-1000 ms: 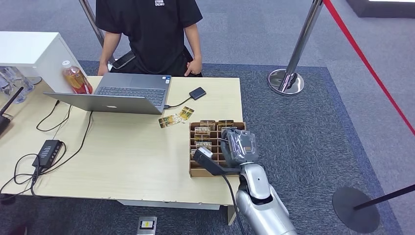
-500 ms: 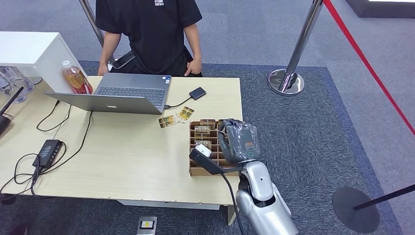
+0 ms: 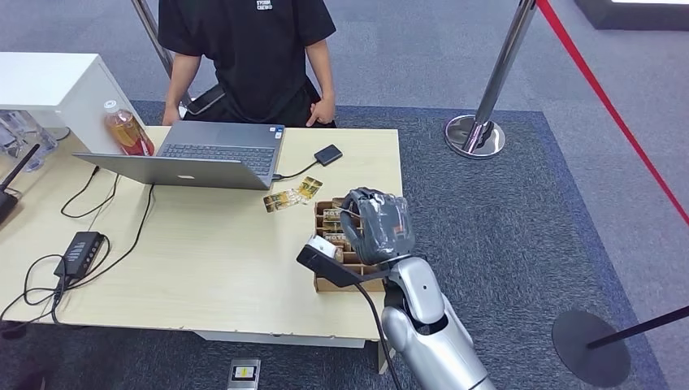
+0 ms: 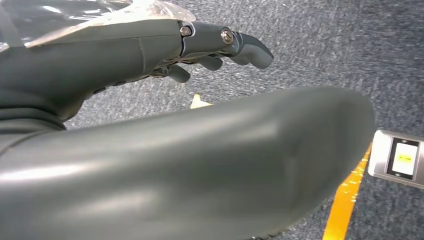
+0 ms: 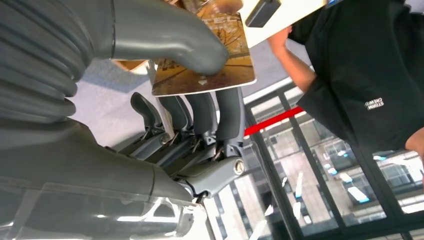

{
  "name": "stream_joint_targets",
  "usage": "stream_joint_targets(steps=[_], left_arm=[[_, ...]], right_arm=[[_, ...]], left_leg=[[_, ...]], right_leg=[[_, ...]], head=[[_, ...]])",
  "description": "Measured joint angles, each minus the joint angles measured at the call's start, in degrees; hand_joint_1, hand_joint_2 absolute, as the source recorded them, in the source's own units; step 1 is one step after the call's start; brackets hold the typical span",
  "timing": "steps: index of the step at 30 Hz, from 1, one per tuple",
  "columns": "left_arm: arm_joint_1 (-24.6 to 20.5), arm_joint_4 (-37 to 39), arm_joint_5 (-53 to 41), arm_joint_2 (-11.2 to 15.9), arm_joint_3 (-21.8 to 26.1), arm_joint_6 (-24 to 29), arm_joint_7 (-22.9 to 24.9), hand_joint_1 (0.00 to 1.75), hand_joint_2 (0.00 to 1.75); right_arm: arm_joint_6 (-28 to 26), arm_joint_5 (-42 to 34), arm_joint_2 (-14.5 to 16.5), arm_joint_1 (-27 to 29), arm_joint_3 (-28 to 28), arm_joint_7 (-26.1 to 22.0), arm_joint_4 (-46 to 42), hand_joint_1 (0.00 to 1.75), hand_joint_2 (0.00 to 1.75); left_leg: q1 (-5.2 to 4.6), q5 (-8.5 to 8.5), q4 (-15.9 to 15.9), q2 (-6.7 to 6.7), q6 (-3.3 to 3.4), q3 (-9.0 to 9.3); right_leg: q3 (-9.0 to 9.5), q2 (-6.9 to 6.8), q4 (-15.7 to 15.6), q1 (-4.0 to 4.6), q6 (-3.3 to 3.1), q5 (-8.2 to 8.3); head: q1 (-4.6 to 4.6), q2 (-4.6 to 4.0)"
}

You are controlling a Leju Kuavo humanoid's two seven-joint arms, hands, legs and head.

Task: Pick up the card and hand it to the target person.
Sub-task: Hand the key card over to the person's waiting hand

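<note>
One card [image 5: 207, 60] is pinched between thumb and fingers of the right hand [image 3: 375, 223], which has lifted clear of the card tray [image 3: 325, 280] since a second ago. We judge the pick complete; delivery to the person [image 3: 248, 49] across the table [image 3: 203, 260] remains.

Left hand [image 4: 150, 45] enters from picture's edge — thick grey thumb [image 4: 200, 160] blurred and close to lens, darker fingers [image 4: 240, 47] extended beyond it, slightly curled, nothing between them. Clear plastic film over hand's back. Behind: speckled blue-grey carpet [image 4: 320, 45], yellow tape strip [image 4: 345, 200] on it, small silver rectangular device with yellow label [image 4: 400, 160] — lying flat beside tape.
</note>
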Motion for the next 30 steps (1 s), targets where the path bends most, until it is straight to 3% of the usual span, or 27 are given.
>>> stream_joint_targets(steps=[5, 18, 19, 23, 24, 25, 30], left_arm=[[-0.1, 0.0, -0.2, 0.0, 0.0, 0.2, 0.4, 0.00, 0.00], [-0.2, 0.0, -0.6, -0.2, 0.0, 1.0, 0.8, 0.00, 0.00], [-0.2, 0.0, -0.6, -0.2, 0.0, 1.0, 0.8, 0.00, 0.00], [-0.2, 0.0, -0.6, -0.2, 0.0, 1.0, 0.5, 0.00, 0.00], [-0.2, 0.0, -0.6, -0.2, 0.0, 1.0, 0.4, 0.00, 0.00], [-0.2, 0.0, -0.6, -0.2, 0.0, 1.0, 0.4, 0.00, 0.00], [-0.2, 0.0, -0.7, -0.2, 0.0, 1.0, 0.2, 0.00, 0.00]], right_arm=[[-0.3, -3.1, 1.6, -3.6, 1.1, -1.9, 4.0, 1.41, 1.75], [1.1, -9.0, 6.5, -10.1, 4.9, -6.0, 12.5, 1.32, 1.75], [1.4, -9.7, 6.8, -10.3, 5.3, -6.5, 13.0, 1.22, 1.75], [3.4, -12.8, 7.9, -10.8, 6.9, -8.4, 14.7, 0.18, 1.75], [3.9, -13.7, 8.1, -10.9, 7.3, -8.9, 15.3, 0.07, 1.75], [4.4, -14.5, 8.3, -10.9, 7.8, -9.3, 15.9, 0.00, 1.75], [4.8, -16.7, 9.0, -11.1, 9.6, -10.5, 19.0, 0.00, 1.75]], left_leg=[[0.01, 0.01, 0.0, 0.00, 0.00, 0.00], [0.01, 0.03, 0.0, 0.01, 0.00, -0.01], [0.01, 0.03, 0.0, 0.01, 0.00, -0.01], [0.01, 0.03, 0.0, 0.00, 0.00, -0.01], [0.01, 0.03, 0.0, 0.00, 0.00, -0.01], [0.01, 0.03, 0.0, 0.00, 0.00, -0.01], [0.01, 0.04, 0.0, 0.00, 0.00, -0.01]], right_leg=[[-0.01, 0.00, 0.0, 0.00, -0.01, 0.00], [-0.03, 0.00, 0.0, 0.00, -0.01, 0.00], [-0.03, 0.00, 0.0, 0.00, -0.01, 0.00], [-0.03, 0.00, 0.0, 0.00, -0.01, 0.00], [-0.03, 0.00, 0.0, 0.00, -0.01, 0.00], [-0.03, 0.00, 0.0, 0.00, -0.01, 0.00], [-0.03, 0.00, 0.0, 0.00, -0.01, 0.00]], head=[[-0.01, 0.00], [0.00, 0.00], [0.00, 0.00], [0.00, 0.00], [0.00, 0.00], [0.00, 0.00], [0.01, 0.00]])
